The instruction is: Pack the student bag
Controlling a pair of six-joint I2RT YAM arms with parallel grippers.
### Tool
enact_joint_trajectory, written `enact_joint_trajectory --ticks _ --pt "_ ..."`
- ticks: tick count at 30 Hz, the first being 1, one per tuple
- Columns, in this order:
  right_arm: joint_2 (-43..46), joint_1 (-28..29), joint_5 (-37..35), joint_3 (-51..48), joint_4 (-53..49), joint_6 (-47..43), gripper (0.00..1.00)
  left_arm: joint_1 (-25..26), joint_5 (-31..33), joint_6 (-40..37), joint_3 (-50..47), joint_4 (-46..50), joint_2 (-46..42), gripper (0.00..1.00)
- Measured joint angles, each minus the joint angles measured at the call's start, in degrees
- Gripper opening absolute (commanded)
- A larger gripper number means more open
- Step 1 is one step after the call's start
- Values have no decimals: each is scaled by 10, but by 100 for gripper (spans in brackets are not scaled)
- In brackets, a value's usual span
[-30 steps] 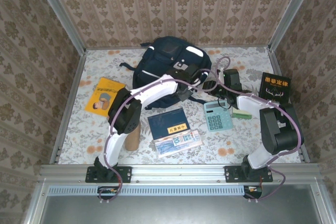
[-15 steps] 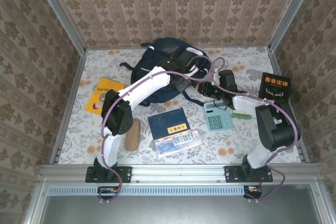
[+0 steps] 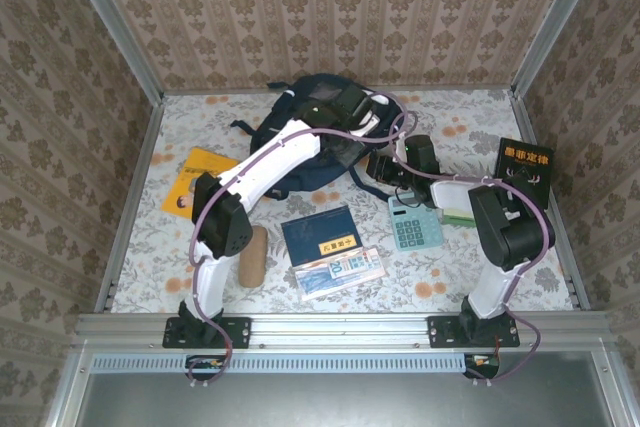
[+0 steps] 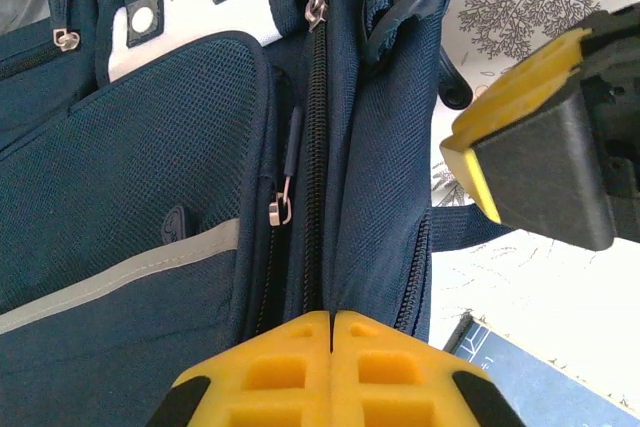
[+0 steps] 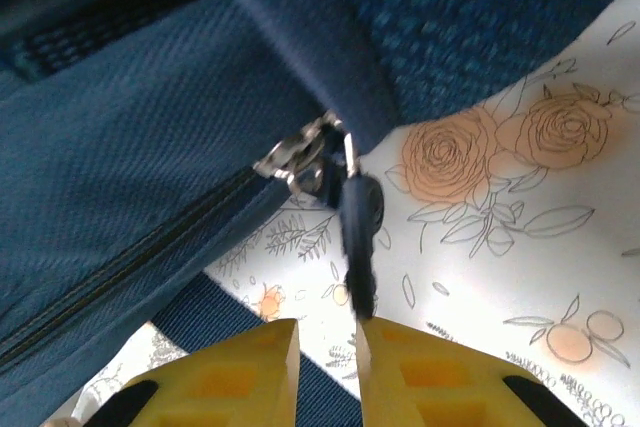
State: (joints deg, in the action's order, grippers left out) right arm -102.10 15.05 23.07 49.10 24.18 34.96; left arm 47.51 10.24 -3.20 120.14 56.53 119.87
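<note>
The zipper pull of the student bag is being lined up at the slightly parted right end effector, seemingly for pinching next; left end effector closed.

Carries on flowered tabletop a backpack at back, yellow booklet left, blue notebook front, calculator and black book right.

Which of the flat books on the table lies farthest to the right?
The black book with gold lettering, beyond the pale green calculator. The yellow booklet lies far left; the dark blue notebook sits in the middle.
</note>
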Motion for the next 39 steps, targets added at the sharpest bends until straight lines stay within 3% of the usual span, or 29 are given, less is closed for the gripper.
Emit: enact_joint_trajectory --ticks 14,25,33,39 --pt "-16 -31 -11 17 27 -2 29 -4 -13 1 5 14 0 0" --pt "-19 -32 18 24 34 0 31 -11 -26 2 14 16 0 0" --pt "6 -32 19 -21 88 18 42 -18 -30 2 47 27 4 0" --pt "20 -31 31 -36 135 33 39 -22 -31 2 65 34 5 0"
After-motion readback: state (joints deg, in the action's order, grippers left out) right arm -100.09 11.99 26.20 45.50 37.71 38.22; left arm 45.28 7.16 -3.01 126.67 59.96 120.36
